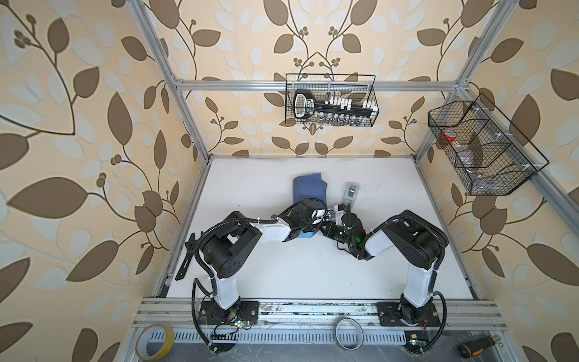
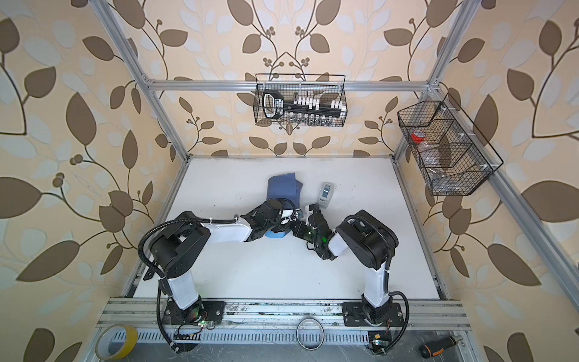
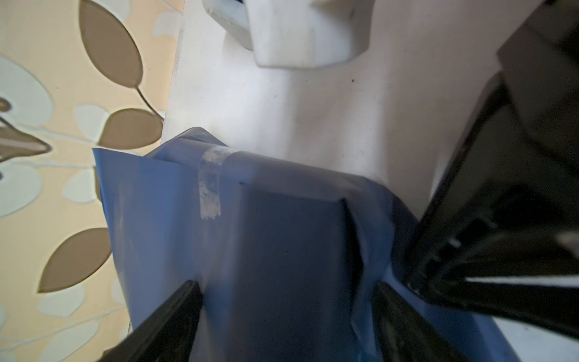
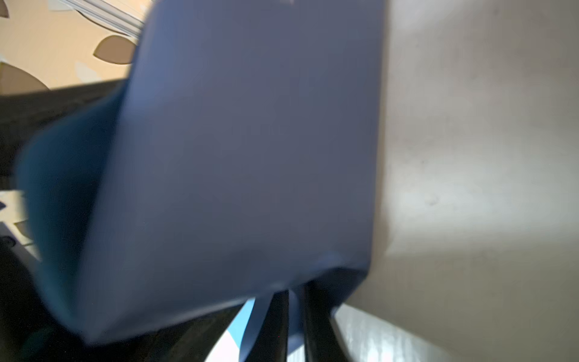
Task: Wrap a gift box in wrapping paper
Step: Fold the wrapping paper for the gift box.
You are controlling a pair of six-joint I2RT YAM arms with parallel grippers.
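Paper wraps the task's thing: the wrapping paper (image 1: 308,188), slate-blue face outward, forms a bundle on the far middle of the white table (image 1: 282,266), in both top views (image 2: 282,186). The gift box itself is hidden beneath it; only its cuboid corners press through the sheet in the left wrist view. A strip of clear tape (image 3: 210,185) crosses one folded edge there. At the bundle's near end, a light-blue patch of the sheet's other face (image 1: 305,235) peeks from under the left arm's wrist.

The left gripper (image 3: 285,286) stands over the bundle with its jaws spread wide, one on each side of the covered box; whether they press the paper cannot be told. The right gripper (image 4: 297,290) has its jaws pinched together on a thin flap of the paper at the bundle's corner.

Both wrists crowd close together above the near end. The tape dispenser (image 1: 351,192) lies just beside the bundle on its right, near the right gripper. Bare table runs from the bundle to the left frame rail (image 1: 191,219), save for a black tool beside that rail, and across the near half toward the arm bases. Two wire baskets (image 1: 332,100) hang from the far and right rails, above the table.
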